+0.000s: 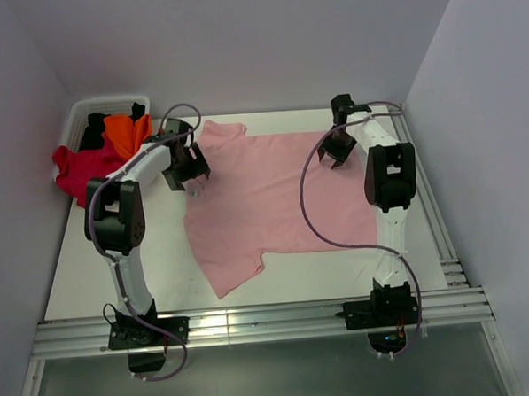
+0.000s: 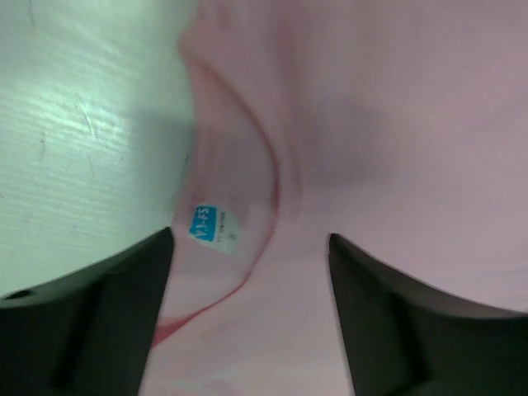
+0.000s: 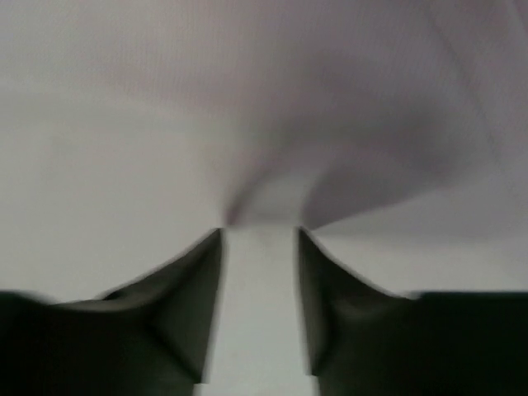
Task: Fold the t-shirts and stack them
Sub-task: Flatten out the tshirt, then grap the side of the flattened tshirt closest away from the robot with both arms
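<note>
Closest up, my right tool (image 3: 260,235) is opening just over the pink shirt (image 1: 264,189), which lies spread on the tabletop (image 1: 304,276). My left tool (image 2: 250,239) hangs released over its collar (image 2: 272,181) and tag (image 2: 202,223). Far left, other shirts (image 1: 123,130) are heaped in the basket (image 1: 78,110).

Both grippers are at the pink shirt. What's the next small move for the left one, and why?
Probably draw the left gripper back from the collar. Its fingers stand open either side of it beside the neck tag, while the right gripper already seems to be letting go of a puckered fold of the pink t-shirt.
</note>
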